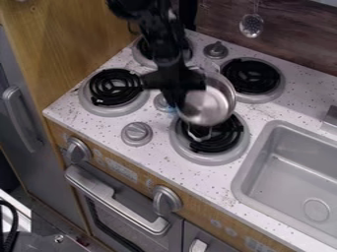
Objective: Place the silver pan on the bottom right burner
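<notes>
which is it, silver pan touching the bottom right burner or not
Cannot tell. In the camera view the silver pan overlaps the back part of the bottom right burner, but its underside is hidden, so neither contact nor gap shows.

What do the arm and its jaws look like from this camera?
The arm is black, with bulky, angular joints and a small pale marking on its upper visible part. It ends in dark, blocky black jaws, wider across than the link above them.
</notes>
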Available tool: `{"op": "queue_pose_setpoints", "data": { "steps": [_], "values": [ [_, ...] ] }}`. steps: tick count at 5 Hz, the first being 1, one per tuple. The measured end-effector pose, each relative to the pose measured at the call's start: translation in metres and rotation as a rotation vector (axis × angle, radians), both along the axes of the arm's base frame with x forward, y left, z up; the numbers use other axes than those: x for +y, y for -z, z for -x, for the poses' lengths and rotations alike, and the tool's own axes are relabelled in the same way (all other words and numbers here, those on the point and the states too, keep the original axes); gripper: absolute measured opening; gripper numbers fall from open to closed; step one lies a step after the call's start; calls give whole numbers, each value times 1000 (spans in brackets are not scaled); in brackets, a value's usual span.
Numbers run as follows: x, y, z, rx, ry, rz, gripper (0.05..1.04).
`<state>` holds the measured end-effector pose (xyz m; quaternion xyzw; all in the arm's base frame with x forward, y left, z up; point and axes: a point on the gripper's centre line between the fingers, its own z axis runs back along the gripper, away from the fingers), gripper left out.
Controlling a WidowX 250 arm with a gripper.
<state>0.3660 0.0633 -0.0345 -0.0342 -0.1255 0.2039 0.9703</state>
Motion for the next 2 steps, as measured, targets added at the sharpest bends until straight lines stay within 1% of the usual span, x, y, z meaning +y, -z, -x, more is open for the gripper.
{"op": "queue_pose_setpoints", "data": {
  "steps": [1,2],
  "values": [
    [-4,8,-2,59,11,18,70],
    [-6,13,3,120,-9,25,99]
  ]
}}
